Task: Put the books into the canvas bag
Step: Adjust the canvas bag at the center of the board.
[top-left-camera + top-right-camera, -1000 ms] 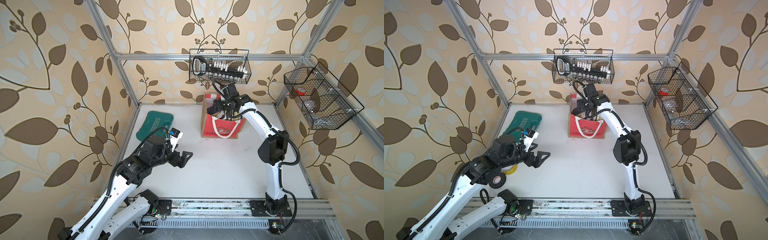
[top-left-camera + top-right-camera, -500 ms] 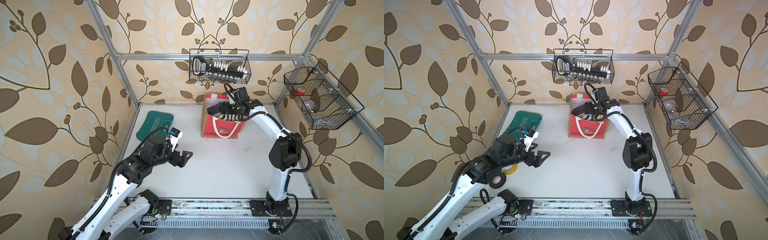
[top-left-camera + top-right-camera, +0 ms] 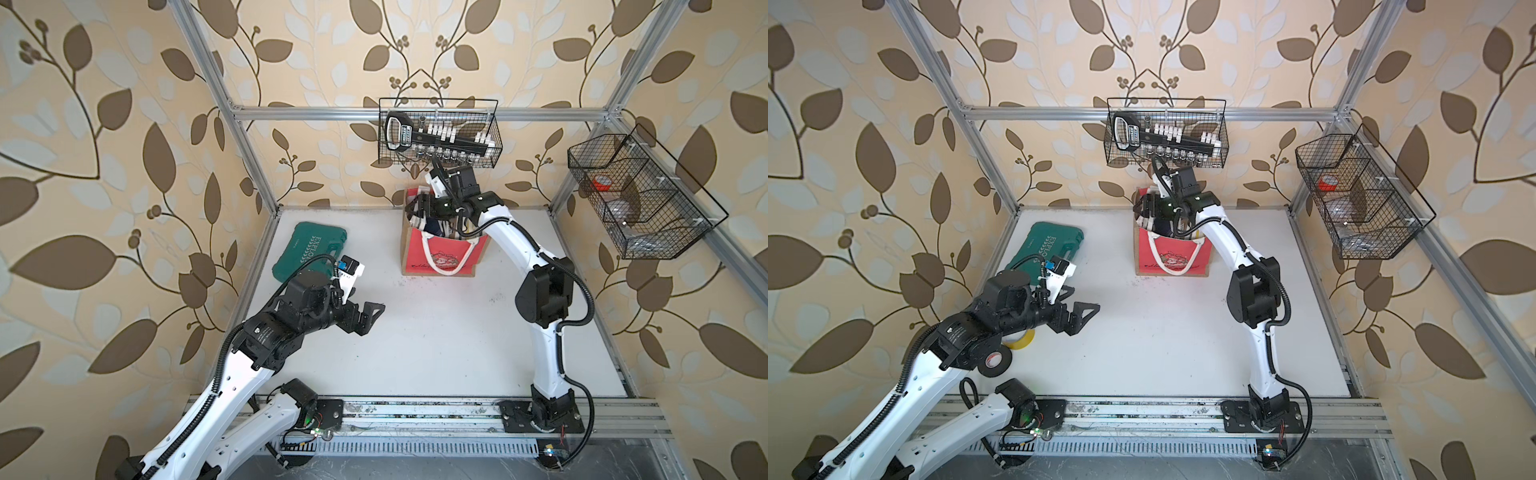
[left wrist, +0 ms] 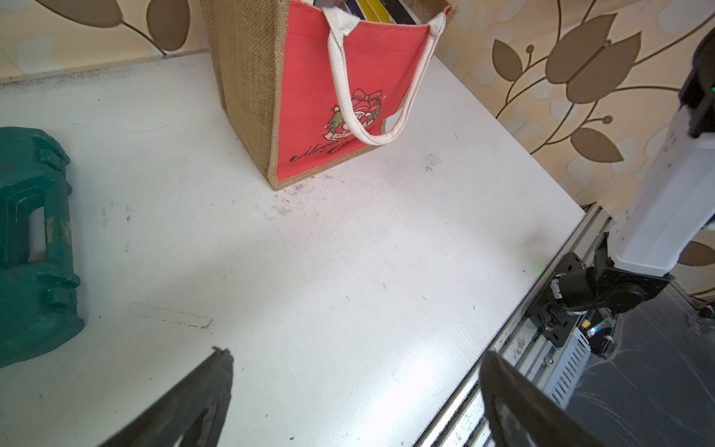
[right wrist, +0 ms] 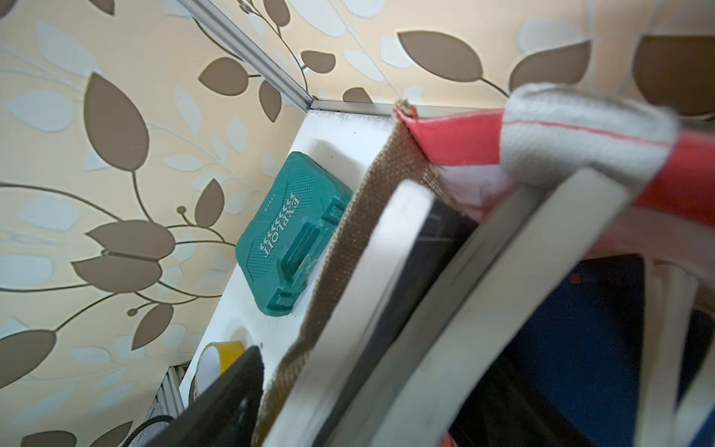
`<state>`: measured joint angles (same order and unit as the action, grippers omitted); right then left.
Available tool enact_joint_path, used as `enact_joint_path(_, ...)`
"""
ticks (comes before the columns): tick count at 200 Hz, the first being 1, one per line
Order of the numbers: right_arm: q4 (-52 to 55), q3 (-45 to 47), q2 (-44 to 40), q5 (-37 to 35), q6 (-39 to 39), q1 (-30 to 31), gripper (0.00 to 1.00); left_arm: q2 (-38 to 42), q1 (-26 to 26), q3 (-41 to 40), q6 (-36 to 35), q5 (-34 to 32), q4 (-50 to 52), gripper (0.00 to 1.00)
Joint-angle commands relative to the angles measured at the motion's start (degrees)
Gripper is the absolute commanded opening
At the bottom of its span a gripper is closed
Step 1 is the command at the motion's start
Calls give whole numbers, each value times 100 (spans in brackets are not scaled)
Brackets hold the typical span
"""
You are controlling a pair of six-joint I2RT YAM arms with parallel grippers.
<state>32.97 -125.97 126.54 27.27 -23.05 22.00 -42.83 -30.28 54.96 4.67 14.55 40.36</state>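
At the back of the flat white counter [image 3: 415, 340] the right gripper [image 3: 422, 208] is moving at the mouth of the boxy tan-jute, red-fronted canvas bag [image 3: 442, 259], white webbing handles hanging down the front

Thin dark-covered paperback books [image 3: 436, 226] are inside the bag, standing on edge and leaning on each other, top edges showing at the rim. I see none loose on the counter, so I'd call the task at or near its end

Relation that matters: the books lie directly under the right gripper, long faces upright, stacked side by side across the bag. Right arm is the near one by far

Right wrist view: one black finger [image 5: 228, 398] sits outside the jute side wall, and that wall plus the pale page edges of the books [image 5: 406, 294] fill where the gap would be. Other finger is inside the bag. Jaws stand wide, but I can't tell if they're pinching wall and books or free of both

Left gripper [image 4: 354, 354] hovers over bare counter, fingers spread fully, nothing in it, well apart from the bag and near the green moulded-plastic tool case [image 3: 313, 253]

Materials: the jute is coarse and floppy, and I'd expect it to snag or fold in on a finger. Book covers look smooth, so they should slide. Black wire basket [image 3: 440, 133] hangs on the back wall just above the bag, so I judge that headroom is tight there
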Motion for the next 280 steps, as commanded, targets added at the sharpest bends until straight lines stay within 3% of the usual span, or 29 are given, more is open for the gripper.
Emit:
enact_joint_path(1,-54,-191,263,573,-101,313,83,126,63,-38,-45,-27,-186,99)
enact_joint_path(71,368,413,147,-576,269,260,82,64,70,-25,-54,20,-192,99)
enact_joint_path(87,89,840,-146,-393,314,255,82,58,75,-15,-23,0,-216,99)
enact_joint_path(116,-670,1416,-609,563,433,361,80,-168,94,153,304,-243,-359,99)
enact_joint_path(169,-224,506,-101,790,701,1185,80,-645,390,544,1056,-1481,-306,99)
enact_joint_path(204,105,392,39,245,931,1664,80,-566,518,667,1216,-2121,-195,99)
enact_joint_path(242,-40,810,-121,-108,638,1372,80,-545,584,645,1248,-2086,-204,99)
enact_joint_path(266,82,920,-179,-734,597,1134,80,-585,594,646,1291,-2003,-255,99)
enact_joint_path(280,170,891,-188,-625,675,1023,80,-590,594,648,1298,-1975,-277,99)
